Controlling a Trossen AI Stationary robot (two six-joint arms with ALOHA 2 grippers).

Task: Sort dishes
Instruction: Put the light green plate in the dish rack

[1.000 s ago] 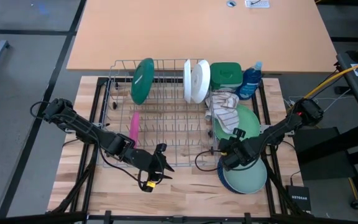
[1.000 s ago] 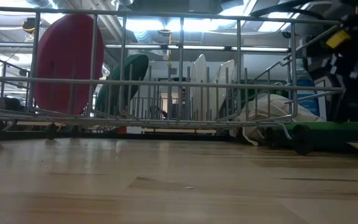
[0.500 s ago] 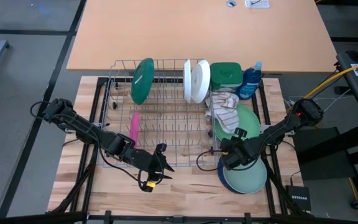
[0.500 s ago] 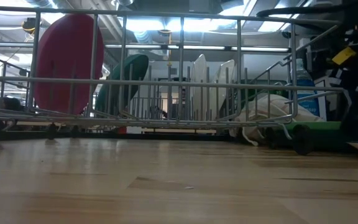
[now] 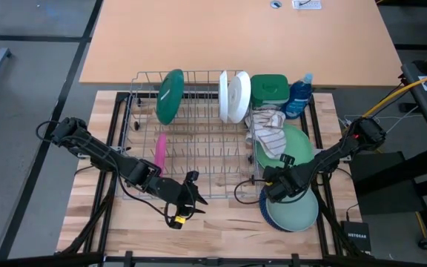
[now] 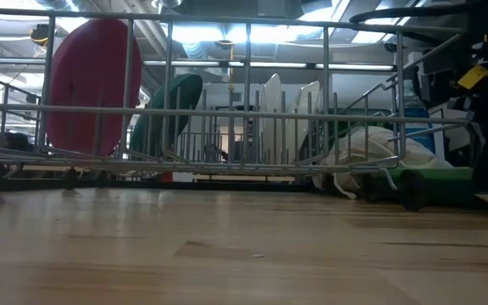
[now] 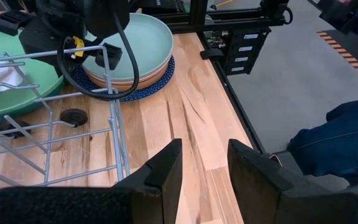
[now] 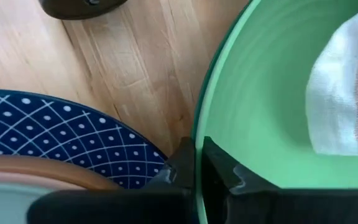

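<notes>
1. My right gripper (image 8: 194,163) has closed. A second ago its fingers stood apart; now they pinch the rim of the light green plate (image 8: 272,112), one finger on each face of the edge.
2. In the low view, the right arm's yellow tag (image 6: 474,74) has drifted toward 4 o'clock, lower and farther right than it sat a second ago.
3. From above, my right gripper (image 5: 279,187) has barely shifted at the near rim of the light green plate (image 5: 300,142), beside the stack of small plates (image 5: 295,211).
</notes>
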